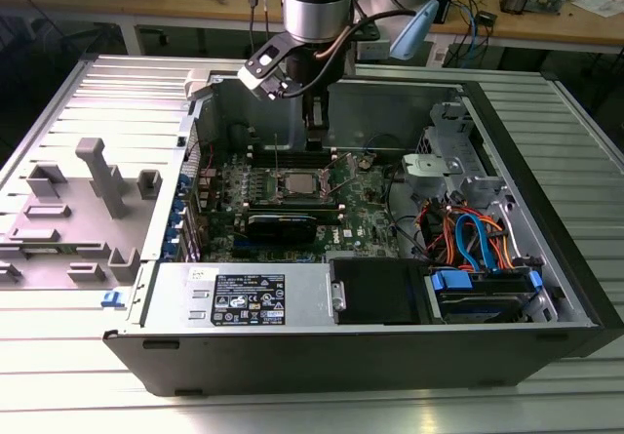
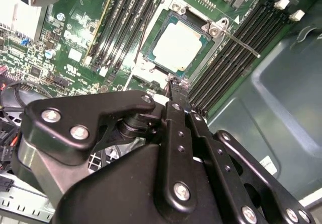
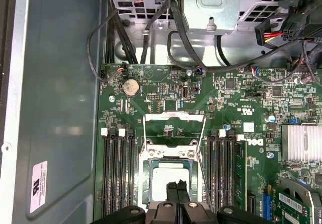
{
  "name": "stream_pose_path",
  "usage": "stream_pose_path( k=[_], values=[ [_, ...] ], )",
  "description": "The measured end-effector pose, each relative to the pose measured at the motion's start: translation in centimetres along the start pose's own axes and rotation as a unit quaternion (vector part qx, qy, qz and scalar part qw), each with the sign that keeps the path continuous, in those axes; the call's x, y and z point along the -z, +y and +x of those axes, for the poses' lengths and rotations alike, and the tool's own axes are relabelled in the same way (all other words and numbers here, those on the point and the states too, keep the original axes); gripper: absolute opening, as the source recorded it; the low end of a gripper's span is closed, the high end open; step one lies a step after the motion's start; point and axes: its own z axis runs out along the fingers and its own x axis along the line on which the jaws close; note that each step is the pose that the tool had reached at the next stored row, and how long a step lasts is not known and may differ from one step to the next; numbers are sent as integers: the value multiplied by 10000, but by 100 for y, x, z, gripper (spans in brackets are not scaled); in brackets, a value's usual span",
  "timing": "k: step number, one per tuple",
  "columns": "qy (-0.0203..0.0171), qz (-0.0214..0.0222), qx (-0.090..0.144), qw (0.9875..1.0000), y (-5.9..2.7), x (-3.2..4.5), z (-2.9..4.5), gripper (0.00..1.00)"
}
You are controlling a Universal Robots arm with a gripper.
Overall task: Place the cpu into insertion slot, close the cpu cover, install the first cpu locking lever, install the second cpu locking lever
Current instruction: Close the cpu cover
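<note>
Trouble is waiting if you are pressing down: your gripper (image 3: 176, 186), clenched on nothing, is hovering at the edge of the chip (image 2: 178, 45) lying in the socket (image 3: 147, 176), its cover (image 3: 174, 116) swung open, risking knocking it askew.

cpu (image 2: 177, 45) top is dull silver metal; claw (image 2: 172, 88) matt black metal; circuit board (image 3: 151, 83) smooth, faintly glossy.

Open black computer case (image 1: 370, 361) lies on ribbed metal worktop (image 1: 312, 410), grey plastic fixtures (image 1: 102, 176) on the exterior view's left. Inside: labelled silver power supply (image 1: 244, 295), blue and orange cables (image 1: 468, 234). First wrist view: coin battery (image 3: 131, 87), black memory slots (image 3: 118, 168), finned heatsink (image 3: 301, 142).
</note>
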Motion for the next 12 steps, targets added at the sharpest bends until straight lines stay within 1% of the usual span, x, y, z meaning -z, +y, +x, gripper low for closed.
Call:
stream_pose_path(
  k=[5, 8, 12],
  values=[
    [-1, 1, 1, 10000, 7, 1, -1, 11],
    [-1, 0, 0, 10000, 31, 0, -1, 11],
    [-4, 1, -1, 10000, 34, 4, -1, 11]
  ],
)
